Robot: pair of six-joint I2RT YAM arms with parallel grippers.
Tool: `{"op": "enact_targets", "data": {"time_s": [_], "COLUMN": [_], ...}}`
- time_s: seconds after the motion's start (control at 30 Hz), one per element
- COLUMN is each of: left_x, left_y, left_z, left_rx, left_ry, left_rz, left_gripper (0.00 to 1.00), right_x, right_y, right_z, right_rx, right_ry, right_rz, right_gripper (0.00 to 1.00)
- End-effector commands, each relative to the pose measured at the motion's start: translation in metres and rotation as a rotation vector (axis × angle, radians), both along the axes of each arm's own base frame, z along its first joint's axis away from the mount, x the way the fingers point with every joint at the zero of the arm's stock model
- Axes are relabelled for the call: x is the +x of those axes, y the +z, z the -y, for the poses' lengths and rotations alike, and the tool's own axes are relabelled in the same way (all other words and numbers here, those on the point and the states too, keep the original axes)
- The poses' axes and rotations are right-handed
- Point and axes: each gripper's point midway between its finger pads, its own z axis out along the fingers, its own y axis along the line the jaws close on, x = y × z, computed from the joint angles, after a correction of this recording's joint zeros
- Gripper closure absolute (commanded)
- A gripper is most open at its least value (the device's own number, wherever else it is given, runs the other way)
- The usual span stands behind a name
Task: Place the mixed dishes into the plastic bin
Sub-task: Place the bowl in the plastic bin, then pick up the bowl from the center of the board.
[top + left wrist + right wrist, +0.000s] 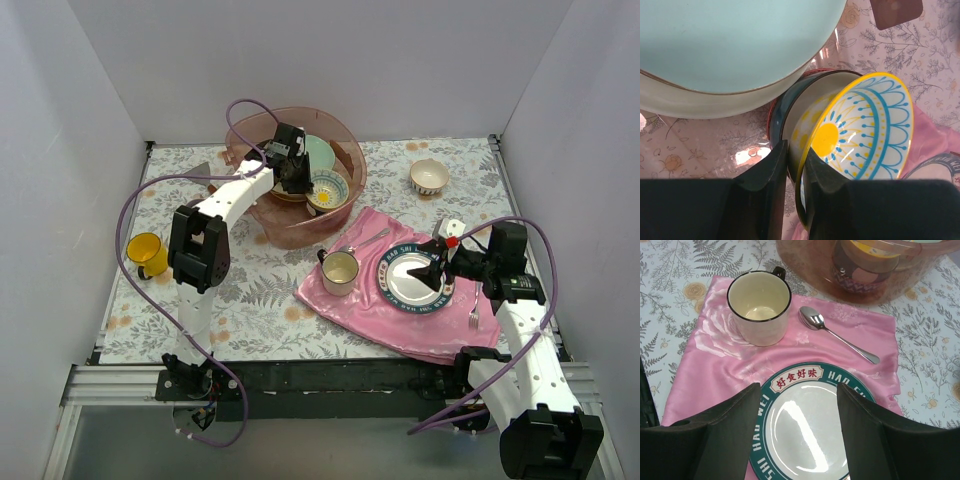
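Note:
The translucent pinkish plastic bin (262,215) stands at the back centre. My left gripper (296,178) is inside it, shut on the rim of a tilted yellow-rimmed bowl (865,130) with a blue and yellow pattern. The bowl leans in a dark red-rimmed bowl (776,107). A mint-green plate (735,40) lies beside it on a cream dish (685,102). A yellow mug (146,253) stands at the left. A small cream bowl (428,177) stands at the back right. My right gripper (799,405) is open and empty over the dark-blue-rimmed lettered plate (805,440).
A pink cloth (360,310) carries the lettered plate (417,280), a cream cup with a dark handle (760,305), a spoon (835,335) and a fork (474,318). White walls close in the table on three sides.

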Motion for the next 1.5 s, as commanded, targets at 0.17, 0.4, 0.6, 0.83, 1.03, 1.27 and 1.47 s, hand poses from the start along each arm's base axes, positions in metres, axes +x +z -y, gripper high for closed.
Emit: {"op": "enact_targets", "data": {"time_s": [0.17, 0.4, 0.6, 0.83, 1.03, 1.27, 1.47], "left_x": [0.010, 0.012, 0.008, -0.012, -0.047, -0.101, -0.154], "left_y": [0.031, 0.053, 0.086, 0.124, 0.151, 0.172, 0.178], "left_z": [-0.001, -0.003, -0.003, -0.010, -0.033, -0.068, -0.090], "left_rx": [-0.017, -0.019, -0.046, -0.092, -0.120, -0.171, -0.203], "left_ry": [0.004, 0.004, -0.016, -0.048, -0.035, -0.008, -0.031], "left_rz": [0.068, 0.108, 0.179, 0.297, 0.429, 0.556, 0.657], "left_gripper": [0.75, 0.55, 0.40, 0.22, 0.02, 0.02, 0.02], "right_x": [0.002, 0.003, 0.005, 0.008, 0.012, 0.018, 0.023], "right_y": [0.003, 0.002, 0.002, -0.001, -0.004, -0.008, -0.011], "right_z": [0.002, 0.003, 0.005, 0.009, 0.015, 0.023, 0.028], "right_rx": [0.003, 0.002, -0.001, -0.007, -0.005, -0.005, -0.003], "right_ry": [-0.006, -0.012, -0.021, -0.042, -0.074, -0.114, -0.143], "right_rz": [0.021, 0.018, 0.021, 0.011, -0.002, -0.019, -0.032], "right_gripper": [0.30, 0.30, 0.30, 0.30, 0.30, 0.30, 0.30]}}
